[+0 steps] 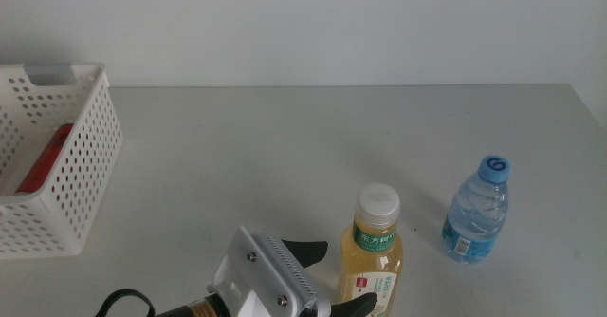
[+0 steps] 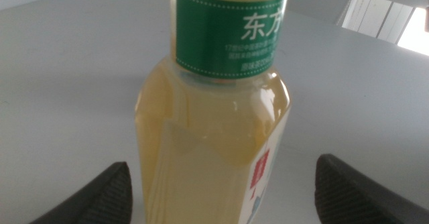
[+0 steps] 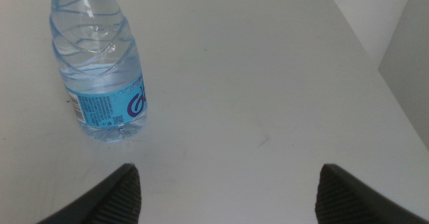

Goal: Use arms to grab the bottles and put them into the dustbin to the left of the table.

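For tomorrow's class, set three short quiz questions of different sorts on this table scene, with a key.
1. True or false: the left pincer is already shut on the yellow-drink bottle.
2. Which thing already lies in the dustbin? A) red can B) water bottle C) nothing
3. Fill in: both bottles stand ______ on the table.

Key:
1. False. In the left wrist view its jaws stand open on either side of the bottle, with a gap on each side.
2. A
3. upright. The right pincer waits open, with the water bottle ahead of it and off to one side.
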Robot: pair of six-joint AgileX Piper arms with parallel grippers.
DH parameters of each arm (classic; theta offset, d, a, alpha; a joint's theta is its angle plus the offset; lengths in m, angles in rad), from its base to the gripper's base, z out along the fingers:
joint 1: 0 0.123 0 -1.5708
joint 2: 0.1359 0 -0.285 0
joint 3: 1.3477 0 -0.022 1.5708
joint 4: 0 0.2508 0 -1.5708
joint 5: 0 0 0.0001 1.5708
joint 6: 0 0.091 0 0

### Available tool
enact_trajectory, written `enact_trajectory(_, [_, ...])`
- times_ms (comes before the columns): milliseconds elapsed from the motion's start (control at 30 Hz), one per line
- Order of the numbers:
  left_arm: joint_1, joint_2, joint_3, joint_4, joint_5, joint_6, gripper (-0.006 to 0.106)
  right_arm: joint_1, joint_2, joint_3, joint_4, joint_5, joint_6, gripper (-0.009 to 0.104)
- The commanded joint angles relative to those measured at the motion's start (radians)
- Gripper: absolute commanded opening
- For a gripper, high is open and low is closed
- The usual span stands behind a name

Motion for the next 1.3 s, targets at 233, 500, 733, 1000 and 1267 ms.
enact_trajectory(233, [0.037, 0.062, -0.097, 0.060, -0.082, -0.052, 0.093, -0.005, -0.022, -0.001, -0.012, -0.062, -0.013, 0.067])
enact_trajectory(500, [0.037, 0.147, -0.163, 0.090, -0.087, -0.055, 0.093, -0.005, -0.022, -0.001, -0.012, -0.062, -0.013, 0.067])
enact_trajectory(733, [0.037, 0.192, -0.217, 0.106, -0.086, -0.055, 0.093, -0.005, -0.022, -0.001, -0.012, -0.062, -0.013, 0.067])
enact_trajectory(1000, [0.037, 0.243, -0.281, 0.133, -0.089, -0.055, 0.093, -0.005, -0.022, -0.001, -0.012, -0.062, -0.013, 0.067])
enact_trajectory(1267, [0.048, 0.249, -0.313, 0.144, -0.082, -0.044, 0.093, -0.005, -0.022, -0.001, -0.012, -0.062, -0.013, 0.067])
